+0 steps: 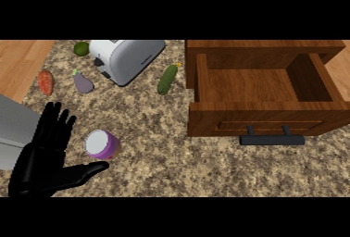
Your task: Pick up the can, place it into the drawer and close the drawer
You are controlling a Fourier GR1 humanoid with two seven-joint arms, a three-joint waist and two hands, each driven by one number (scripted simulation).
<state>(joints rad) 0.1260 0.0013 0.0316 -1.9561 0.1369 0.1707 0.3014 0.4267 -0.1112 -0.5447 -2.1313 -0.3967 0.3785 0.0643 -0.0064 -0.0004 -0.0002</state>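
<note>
There is one can (103, 144), purple on its side with a white top. There is one wooden drawer (263, 118), and it has one dark handle (272, 139). There is one toaster (126, 57), silver and shiny. There are four foods on the counter: one green cucumber (167, 79), one purple eggplant (83, 83), one orange carrot (46, 82), and one small round green fruit (81, 48) that could be a lime. There is one black hand (45, 162), the left one. There is one speckled counter (157, 157) under it all.
</note>
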